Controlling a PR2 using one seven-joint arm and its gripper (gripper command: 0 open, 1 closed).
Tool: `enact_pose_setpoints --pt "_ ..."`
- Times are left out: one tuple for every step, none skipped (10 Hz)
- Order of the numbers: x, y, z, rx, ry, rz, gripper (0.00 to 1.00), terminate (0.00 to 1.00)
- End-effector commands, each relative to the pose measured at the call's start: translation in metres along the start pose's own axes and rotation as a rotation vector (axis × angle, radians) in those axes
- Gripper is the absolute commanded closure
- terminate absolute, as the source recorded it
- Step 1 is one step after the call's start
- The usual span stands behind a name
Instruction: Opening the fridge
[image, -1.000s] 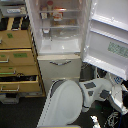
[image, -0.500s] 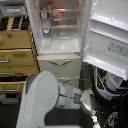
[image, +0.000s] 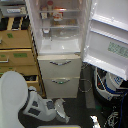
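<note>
At the exterior view's left stands a wooden drawer cabinet (image: 17, 55), its fronts tan with silver handles and some drawers pulled out a little. Below it, in the lower left corner, the robot's white arm (image: 15, 97) reaches toward the exterior view's right and ends in the gripper (image: 61, 109), low near the floor. The picture is too blurred there to tell whether its fingers are wide or narrow; nothing shows between them.

The fridge (image: 59, 65) stands just beside the cabinet, upright, its long axis vertical and its front facing the camera. The upper compartment is open, with lit shelves (image: 57, 22) bearing small items too blurred to name. Beneath are two lower drawers (image: 60, 72), both closed, each with a curved silver handle. The gripper sits below the lower drawer's front, apart from its handle.

The upper door (image: 107, 37) is swung wide toward the exterior view's right, inner side showing, with a green-and-white sticker (image: 117, 49) near its lower edge.
</note>
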Motion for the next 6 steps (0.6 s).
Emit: enact_pose_setpoints --pt "-0.272 0.192 -0.089 -0.082 -0.939 0.678 0.0 0.0" --pt "-0.296 0.191 -0.092 -0.102 -1.0 0.696 0.0 0.0" --pt "-0.344 0.199 -0.093 -0.13 -1.12 0.744 0.0 0.0" --pt "-0.366 0.202 -0.1 -0.122 -1.154 0.774 0.0 0.0" --pt "-0.397 0.204 -0.115 -0.124 -1.199 0.816 0.0 0.0" --pt "-0.41 0.204 -0.134 -0.118 -1.205 0.849 0.0 1.0"
